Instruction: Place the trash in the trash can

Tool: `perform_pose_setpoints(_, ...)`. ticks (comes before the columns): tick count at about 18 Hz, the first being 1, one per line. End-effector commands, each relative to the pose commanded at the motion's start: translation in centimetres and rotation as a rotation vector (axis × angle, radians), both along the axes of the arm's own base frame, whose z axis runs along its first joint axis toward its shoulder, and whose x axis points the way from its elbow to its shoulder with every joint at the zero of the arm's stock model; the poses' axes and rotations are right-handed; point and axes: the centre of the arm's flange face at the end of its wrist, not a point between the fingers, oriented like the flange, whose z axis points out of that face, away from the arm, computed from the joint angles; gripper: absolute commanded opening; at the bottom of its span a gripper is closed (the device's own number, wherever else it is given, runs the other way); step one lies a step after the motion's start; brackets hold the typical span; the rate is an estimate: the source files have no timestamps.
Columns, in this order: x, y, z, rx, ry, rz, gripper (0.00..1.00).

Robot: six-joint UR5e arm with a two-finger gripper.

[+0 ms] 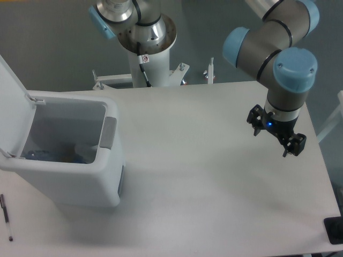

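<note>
Over the right part of the white table (pixel 203 176): one gripper (pixel 275 135), black, two-fingered, blue light lit on its body. Fingers spread wide apart, nothing between them; it hangs clear of the tabletop, pointing down, turned at a slant.

Above the gripper: arm wrist and elbow joints with light-blue caps, grey links rising out of the top edge of view.

Far to the gripper's left: trash can (pixel 110 182), white, rectangular with rounded corners, grey handle panel on the wall facing the gripper. Lid (pixel 10 88) hinged up and standing open on the far side from the gripper.

Inside the can, at the bottom: trash. Bottle (pixel 37 155), clear with a bluish tint, lying low against the near wall, only partly seen. Paper scrap (pixel 84 148), pale, resting beside it; outline unclear.

Beyond the can, farthest from the gripper, at the table's left edge: pen (pixel 6 214), thin, black, lying flat on the tabletop.

Behind the table, up and left of the gripper: arm base (pixel 143 32), silver and white column.
</note>
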Motion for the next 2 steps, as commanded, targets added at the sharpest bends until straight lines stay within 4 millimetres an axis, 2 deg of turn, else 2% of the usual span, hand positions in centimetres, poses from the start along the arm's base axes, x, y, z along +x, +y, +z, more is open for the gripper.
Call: perform_pose_setpoints(2,0.05,0.01,-0.13,0.002,-0.003,0.0,1.0)
